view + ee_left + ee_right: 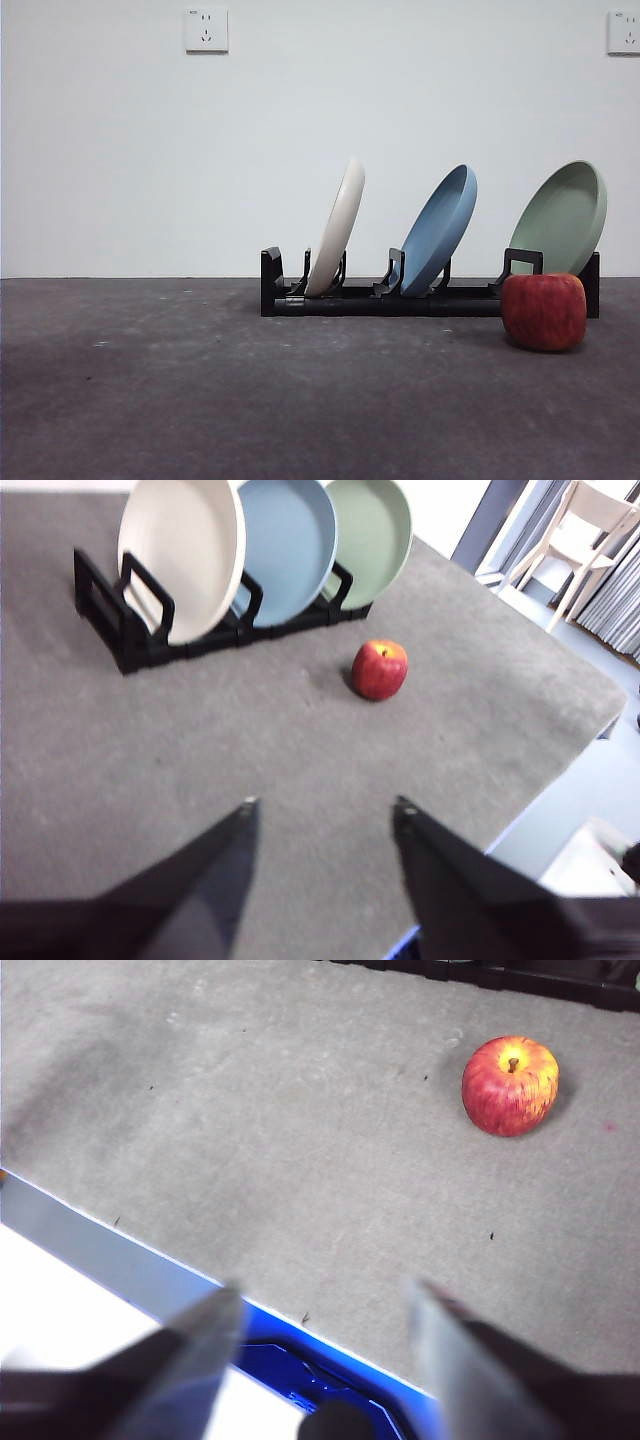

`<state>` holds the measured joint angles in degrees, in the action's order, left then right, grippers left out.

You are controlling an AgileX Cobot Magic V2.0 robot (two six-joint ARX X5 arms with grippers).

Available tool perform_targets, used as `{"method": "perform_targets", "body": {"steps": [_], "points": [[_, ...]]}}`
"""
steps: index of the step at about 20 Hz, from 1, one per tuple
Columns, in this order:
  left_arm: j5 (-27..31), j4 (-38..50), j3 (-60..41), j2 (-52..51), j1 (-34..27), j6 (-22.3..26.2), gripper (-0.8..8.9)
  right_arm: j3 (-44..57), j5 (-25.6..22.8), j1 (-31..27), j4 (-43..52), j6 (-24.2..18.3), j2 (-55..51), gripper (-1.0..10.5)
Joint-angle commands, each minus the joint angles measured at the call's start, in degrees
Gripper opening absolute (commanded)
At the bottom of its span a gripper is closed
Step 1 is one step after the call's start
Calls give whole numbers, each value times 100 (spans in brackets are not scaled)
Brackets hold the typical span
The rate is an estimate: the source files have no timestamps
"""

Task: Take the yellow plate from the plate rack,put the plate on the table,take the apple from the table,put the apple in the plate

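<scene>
The yellow plate is cream-coloured and leans on edge in the left slot of the black plate rack. The red apple rests on the grey table in front of the rack's right end. My left gripper hovers open over bare table, well short of the rack and apple. My right gripper hangs open near the table's edge, far from the apple. Neither arm appears in the front view.
A blue plate and a sage-green plate lean in the rack's middle and right slots. The table's edge runs close under the right gripper. A chair stands beyond the table.
</scene>
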<state>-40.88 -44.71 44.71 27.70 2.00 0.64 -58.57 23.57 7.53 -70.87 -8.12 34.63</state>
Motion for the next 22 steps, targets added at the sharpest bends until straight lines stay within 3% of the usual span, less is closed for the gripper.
{"method": "perform_targets", "body": {"steps": [1, 4, 10, 17, 22], "points": [[0, 372, 35, 33, -7, -223, 566, -11, -4, 15, 28, 79, 26, 693], [-2, 855, 101, 295, 0, -487, 566, -11, -4, 15, 33, 81, 26, 692], [55, 1779, 844, 1788, 555, -520, 565, -11, 2, 15, 35, 81, 105, 692], [1097, 2852, 2435, 4472, 1644, -518, 562, -11, 13, 15, 52, 120, 251, 692], [1541, 3386, 3587, 6273, 2092, -516, 562, -11, 13, 15, 50, 188, 289, 692]]}}
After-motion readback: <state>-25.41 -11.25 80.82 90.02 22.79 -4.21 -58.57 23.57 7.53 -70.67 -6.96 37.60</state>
